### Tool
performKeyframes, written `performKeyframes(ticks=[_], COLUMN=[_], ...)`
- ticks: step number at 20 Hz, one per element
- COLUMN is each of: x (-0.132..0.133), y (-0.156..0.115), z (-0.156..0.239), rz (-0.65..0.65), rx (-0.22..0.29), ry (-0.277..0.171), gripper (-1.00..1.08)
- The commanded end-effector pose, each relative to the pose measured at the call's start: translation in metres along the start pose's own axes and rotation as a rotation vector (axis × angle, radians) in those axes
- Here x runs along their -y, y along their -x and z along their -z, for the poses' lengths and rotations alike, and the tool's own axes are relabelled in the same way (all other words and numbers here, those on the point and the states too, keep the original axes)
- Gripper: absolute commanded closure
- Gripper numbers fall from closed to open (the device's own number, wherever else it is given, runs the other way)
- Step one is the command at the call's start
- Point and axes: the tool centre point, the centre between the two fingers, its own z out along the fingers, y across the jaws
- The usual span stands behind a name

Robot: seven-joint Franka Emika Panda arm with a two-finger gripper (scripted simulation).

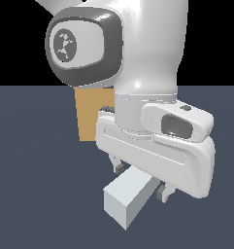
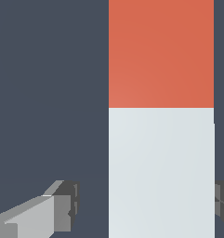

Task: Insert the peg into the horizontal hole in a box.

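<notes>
dark slate floor [image 1: 36, 194], peg [image 1: 128, 197] apparently lying on it, box [image 1: 91, 114] behind

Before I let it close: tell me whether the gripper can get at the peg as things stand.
Probably yes. The gripper hangs over the peg with its jaws open, one finger on each side of the pale grey part in the wrist view. Nothing lies between fingers and peg; the box stands apart behind.

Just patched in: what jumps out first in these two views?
The big white robot arm fills the exterior view, hiding most of the tan box behind it. Below, its open gripper straddles the pale grey-white square peg; the wrist view shows the peg's red-orange end.
</notes>
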Motion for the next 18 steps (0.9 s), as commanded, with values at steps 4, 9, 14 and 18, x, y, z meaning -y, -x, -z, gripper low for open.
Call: performKeyframes(ticks=[4, 9, 14, 18], x=[-0.0013, -0.0013, -0.0013, -0.0007], y=[-0.001, -0.001, -0.001, -0.0012], z=[-0.0059, -0.0059, -0.0059, -0.0052], rz=[0.001, 0.001, 0.001, 0.009], rx=[-0.001, -0.001, -0.001, 0.0], ry=[0.001, 0.001, 0.001, 0.001], gripper=[-0.92, 1.08, 1.08, 1.08])
